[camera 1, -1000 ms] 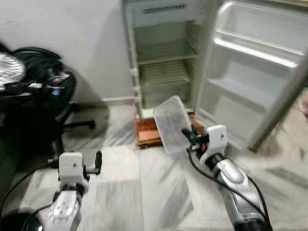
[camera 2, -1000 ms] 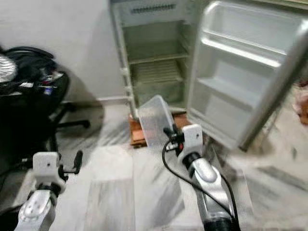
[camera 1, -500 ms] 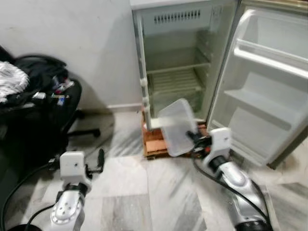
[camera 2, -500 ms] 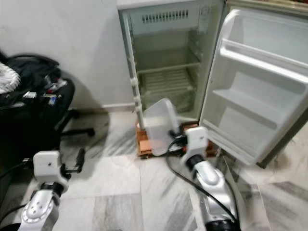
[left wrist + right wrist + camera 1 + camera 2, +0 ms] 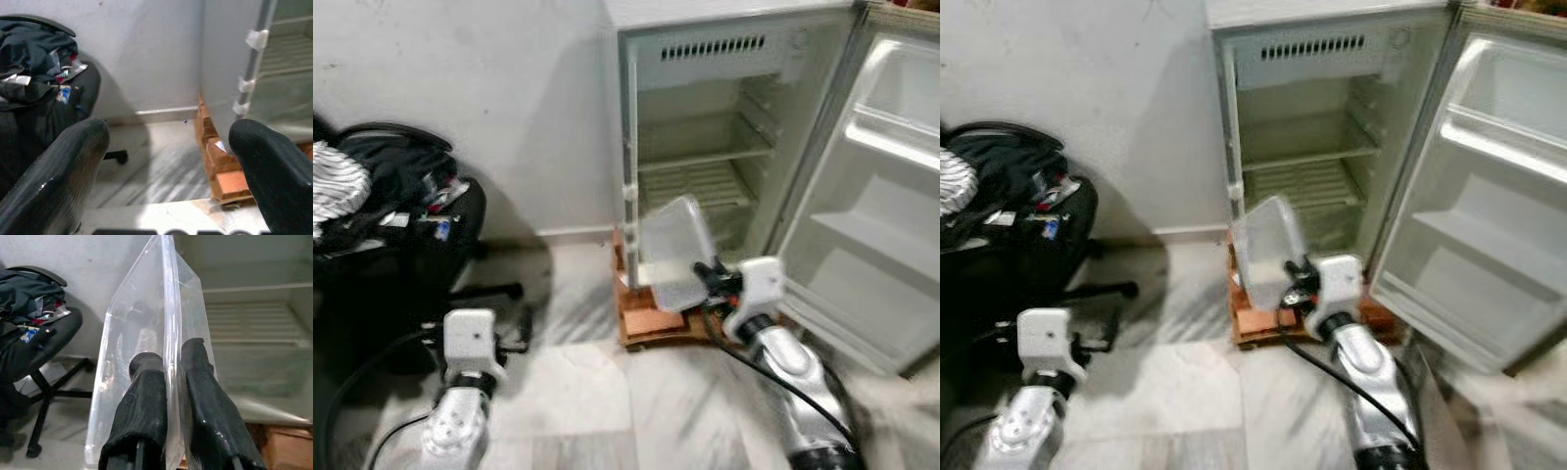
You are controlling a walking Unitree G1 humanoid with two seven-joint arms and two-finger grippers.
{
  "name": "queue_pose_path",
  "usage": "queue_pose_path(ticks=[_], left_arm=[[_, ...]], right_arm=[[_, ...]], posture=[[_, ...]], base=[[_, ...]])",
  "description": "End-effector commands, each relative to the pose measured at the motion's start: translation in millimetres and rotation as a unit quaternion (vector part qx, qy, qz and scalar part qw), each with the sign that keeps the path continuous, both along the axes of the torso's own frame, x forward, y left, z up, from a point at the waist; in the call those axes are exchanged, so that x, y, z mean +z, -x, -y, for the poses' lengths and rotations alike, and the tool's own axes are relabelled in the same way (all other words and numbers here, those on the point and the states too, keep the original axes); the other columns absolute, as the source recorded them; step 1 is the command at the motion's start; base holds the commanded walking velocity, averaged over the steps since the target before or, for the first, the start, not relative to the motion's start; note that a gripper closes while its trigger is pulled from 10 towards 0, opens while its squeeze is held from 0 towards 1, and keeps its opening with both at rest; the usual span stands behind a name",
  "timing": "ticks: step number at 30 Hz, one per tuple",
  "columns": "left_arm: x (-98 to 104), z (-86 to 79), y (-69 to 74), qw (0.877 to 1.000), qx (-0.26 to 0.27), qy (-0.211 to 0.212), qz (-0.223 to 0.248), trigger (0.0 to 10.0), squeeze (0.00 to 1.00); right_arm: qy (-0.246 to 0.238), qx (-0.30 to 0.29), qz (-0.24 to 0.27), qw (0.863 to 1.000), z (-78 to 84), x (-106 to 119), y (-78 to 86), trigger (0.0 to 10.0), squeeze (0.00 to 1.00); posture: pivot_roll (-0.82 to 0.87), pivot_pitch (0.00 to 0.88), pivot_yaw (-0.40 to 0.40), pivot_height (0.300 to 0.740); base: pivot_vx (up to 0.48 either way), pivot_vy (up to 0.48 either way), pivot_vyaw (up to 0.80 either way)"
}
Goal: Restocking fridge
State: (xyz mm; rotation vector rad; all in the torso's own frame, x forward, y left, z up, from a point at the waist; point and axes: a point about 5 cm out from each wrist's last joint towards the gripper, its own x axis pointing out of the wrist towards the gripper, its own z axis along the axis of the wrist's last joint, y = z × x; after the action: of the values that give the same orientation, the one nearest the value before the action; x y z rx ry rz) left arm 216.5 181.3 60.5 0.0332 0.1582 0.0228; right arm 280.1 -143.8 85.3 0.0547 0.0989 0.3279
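Observation:
A small fridge [image 5: 724, 59] stands open against the wall, its wire shelves [image 5: 705, 181] bare and its door [image 5: 886, 196] swung out to the right. My right gripper [image 5: 710, 274] is shut on the rim of a clear plastic container [image 5: 674, 251], held tilted just before the fridge's lower opening. In the right wrist view the two fingers [image 5: 146, 396] pinch the container's wall [image 5: 142, 333]. My left gripper [image 5: 524, 328] hangs low at the left, open, with nothing between its fingers [image 5: 58, 171].
The fridge rests on a base of bricks [image 5: 651, 318]. A black office chair [image 5: 421, 235] piled with clothes [image 5: 337, 186] stands at the left against the white wall. Pale marble floor [image 5: 607, 411] lies between me and the fridge.
The camera has moved closer and turned, so the fridge sits more to the right and looms larger. My right gripper has carried the container nearer to the fridge opening.

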Motion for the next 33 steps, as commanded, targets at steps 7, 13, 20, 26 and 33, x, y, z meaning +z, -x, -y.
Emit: queue_pose_path(ticks=[7, 13, 20, 26, 33], left_arm=[[0.1, 11.3, -4.2, 1.0, -0.017, 0.003, 0.0, 10.0, 0.0], [-3.2, 15.7, -6.0, 1.0, -0.005, 0.024, -0.007, 10.0, 0.0], [-4.9, 20.6, -4.5, 0.999, -0.013, 0.026, -0.012, 10.0, 0.0], [-2.4, 20.6, -6.1, 0.999, -0.032, 0.023, -0.009, 10.0, 0.0], [-0.9, 20.4, -8.4, 0.999, -0.041, 0.023, -0.011, 10.0, 0.0]], right_arm=[[0.012, -0.028, 0.017, 0.999, 12.0, 5.7, -2.6, 10.0, 0.0], [0.014, -0.012, 0.003, 1.0, 4.1, 1.5, -4.9, 10.0, 0.0], [0.012, -0.011, 0.0, 1.0, 1.5, -0.6, -2.4, 10.0, 0.0], [0.01, -0.021, 0.006, 1.0, 0.8, -0.4, -2.8, 10.0, 0.0], [0.012, -0.027, 0.009, 1.0, 3.0, -0.2, -4.8, 10.0, 0.0]], posture=[[-0.05, 0.074, 0.048, 0.74], [-0.02, 0.07, -0.02, 0.74], [-0.02, 0.079, -0.023, 0.74], [-0.03, 0.08, 0.013, 0.74], [-0.04, 0.085, 0.035, 0.74]], base=[[0.476, 0.0, 0.0], [0.151, 0.0, 0.0], [0.0, 0.0, 0.0], [0.0, 0.0, 0.0], [0.0, -0.348, 0.0]])
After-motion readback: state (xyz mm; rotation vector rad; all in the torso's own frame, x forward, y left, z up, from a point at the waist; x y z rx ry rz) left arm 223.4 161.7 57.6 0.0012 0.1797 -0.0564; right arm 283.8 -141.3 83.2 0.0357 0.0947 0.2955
